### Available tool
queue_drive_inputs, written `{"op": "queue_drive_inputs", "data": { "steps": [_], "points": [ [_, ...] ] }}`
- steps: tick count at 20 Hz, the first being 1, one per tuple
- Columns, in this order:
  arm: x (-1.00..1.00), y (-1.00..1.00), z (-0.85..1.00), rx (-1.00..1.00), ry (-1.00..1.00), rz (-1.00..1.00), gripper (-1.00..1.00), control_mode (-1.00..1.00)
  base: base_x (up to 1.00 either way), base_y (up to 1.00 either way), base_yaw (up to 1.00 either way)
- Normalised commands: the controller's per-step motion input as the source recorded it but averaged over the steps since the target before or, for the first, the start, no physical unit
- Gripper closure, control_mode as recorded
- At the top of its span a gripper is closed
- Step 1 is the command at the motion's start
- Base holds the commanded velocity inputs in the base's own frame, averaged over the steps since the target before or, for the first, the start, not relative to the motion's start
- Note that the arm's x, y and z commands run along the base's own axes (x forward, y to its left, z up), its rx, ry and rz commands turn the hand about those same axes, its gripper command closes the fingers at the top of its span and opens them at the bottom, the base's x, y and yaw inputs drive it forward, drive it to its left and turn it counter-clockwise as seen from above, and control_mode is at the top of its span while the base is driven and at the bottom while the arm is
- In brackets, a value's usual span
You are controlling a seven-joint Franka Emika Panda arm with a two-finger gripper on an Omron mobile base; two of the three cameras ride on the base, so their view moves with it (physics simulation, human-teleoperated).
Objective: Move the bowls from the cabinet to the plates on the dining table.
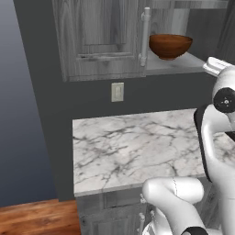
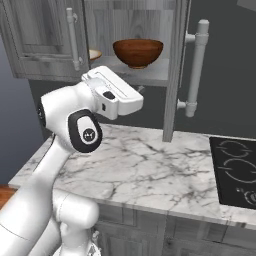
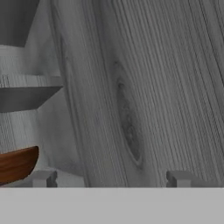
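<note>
**Bowls not yet out of cabinet – arm up at the open shelf**

The tall grey woodgrain cabinet (image 2: 125,30) w/ long silver bar handles stands open above the white marble worktop (image 1: 133,147); a black stove (image 2: 235,170) sits at the worktop's right end. The white arm's hand is raised to shelf level. The gripper (image 3: 111,178) has its two tips spread wide apart, nothing between them, facing the cabinet's open right door.

Progress: prob. at the very start. The deep glossy reddish-brown wooden bowl (image 2: 138,52) sits on the shelf, untouched. The shallow beige bowl w/ tan rim (image 2: 95,54) is just a sliver beside it, half hidden by the left door. Both bowls left to grasp, carry, set down on plates.

Views: right base cam shows both bowls, the stove and the hand just below-left of the shelf. Left base cam shows the brown bowl plus a wall outlet (image 1: 117,92). Hand cam catches the brown bowl's rim at its left edge, so the gripper looks aimed to one side of it.
</note>
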Motion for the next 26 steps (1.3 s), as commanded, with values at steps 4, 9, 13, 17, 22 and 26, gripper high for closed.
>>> {"op": "queue_drive_inputs", "data": {
  "steps": [4, 9, 13, 17, 22, 26],
  "points": [
    [0.0, 0.22, 0.1, -0.02, 0.0, 0.19, -1.0, -1.0, 0.0, 0.0, 0.0],
    [0.0, 0.21, 0.08, -0.01, -0.01, 0.2, -1.0, -1.0, 0.0, 0.0, 0.0],
    [0.0, 0.2, 0.11, -0.02, 0.0, 0.2, -1.0, -1.0, 0.0, 0.0, 0.0],
    [0.0, 0.16, 0.11, -0.02, -0.01, 0.21, -1.0, -1.0, 0.0, 0.0, 0.0],
    [0.0, 0.33, 0.11, -0.03, -0.01, 0.15, -1.0, -1.0, 0.0, 0.0, 0.0],
    [-0.02, 0.56, 0.03, -0.08, -0.02, 0.05, -1.0, -1.0, 0.0, 0.0, 0.0]
  ]
}}
